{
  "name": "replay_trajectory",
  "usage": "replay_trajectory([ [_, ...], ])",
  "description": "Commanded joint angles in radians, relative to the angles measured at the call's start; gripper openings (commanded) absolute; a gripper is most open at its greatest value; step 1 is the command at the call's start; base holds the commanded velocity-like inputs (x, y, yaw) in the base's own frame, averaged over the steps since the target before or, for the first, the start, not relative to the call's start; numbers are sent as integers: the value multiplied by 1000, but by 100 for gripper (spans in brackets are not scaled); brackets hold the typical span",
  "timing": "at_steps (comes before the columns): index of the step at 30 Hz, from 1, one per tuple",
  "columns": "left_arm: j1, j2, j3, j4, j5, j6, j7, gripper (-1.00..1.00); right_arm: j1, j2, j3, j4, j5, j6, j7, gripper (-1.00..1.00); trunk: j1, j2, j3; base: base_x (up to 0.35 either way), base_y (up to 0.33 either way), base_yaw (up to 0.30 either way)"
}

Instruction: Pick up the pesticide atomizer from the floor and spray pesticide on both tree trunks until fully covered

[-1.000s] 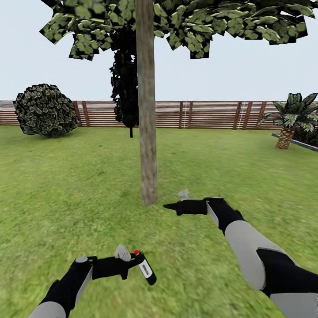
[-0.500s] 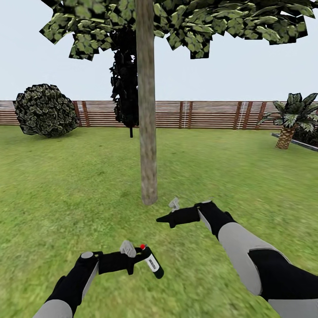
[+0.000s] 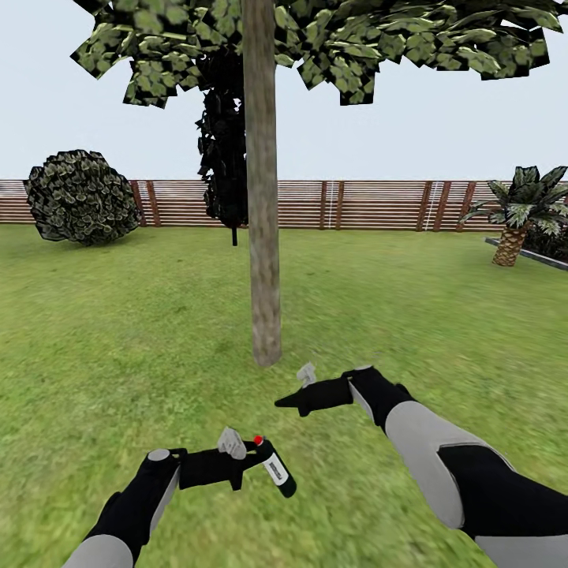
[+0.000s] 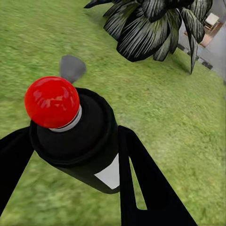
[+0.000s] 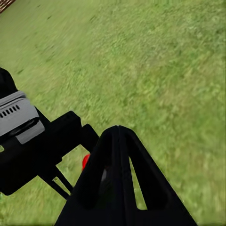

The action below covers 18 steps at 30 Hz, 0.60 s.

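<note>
Green grass lawn (image 3: 118,331) is covering the whole ground, running back to a brown slat fence (image 3: 371,203) under pale sky. One tree trunk (image 3: 263,197) is standing straight at 12 o'clock, its blocky green canopy (image 3: 379,39) spreading along the top. One round bush (image 3: 81,197) is sitting at 10 o'clock by the fence, one narrow dark tree (image 3: 222,150) is showing just behind the trunk, and one low palm-like plant (image 3: 525,207) is sitting at 2 o'clock. The left gripper (image 3: 251,455) is clamping the pesticide atomizer (image 3: 276,472) at 6 o'clock, low over the grass; the bottle is tilting, red spot uppermost, white label facing the camera. In the left wrist view the fingers (image 4: 146,188) are pressing both sides of the dark bottle (image 4: 84,141). The right gripper (image 3: 285,403) is pointing toward 9 o'clock, near the trunk base; its fingers are meeting at the tip in the right wrist view (image 5: 117,136), holding nothing. Since a second ago, the right arm has been drifting toward 7 o'clock, closer to the left one, and the left gripper with the bottle has been shifting slightly toward 3 o'clock; camera unchanged. Count: two grippers, one atomizer, one trunk.
</note>
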Motion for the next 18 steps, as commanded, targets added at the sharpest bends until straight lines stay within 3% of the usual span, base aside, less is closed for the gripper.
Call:
replay_trajectory([
  [1,-1,-6,5,-1,-5,10,-6,-100,0,2,2,6,-2,10,2,-100,1,-2,-2,0,0,0],
  [9,-1,-30,4,-14,-6,10,-6,-100,0,8,4,40,-1,8,-1,-100,1,-2,-2,0,0,0],
  [18,-1,-35,4,-31,-6,11,-6,-100,1,9,5,63,0,5,-4,-100,1,-2,-2,0,0,0],
])
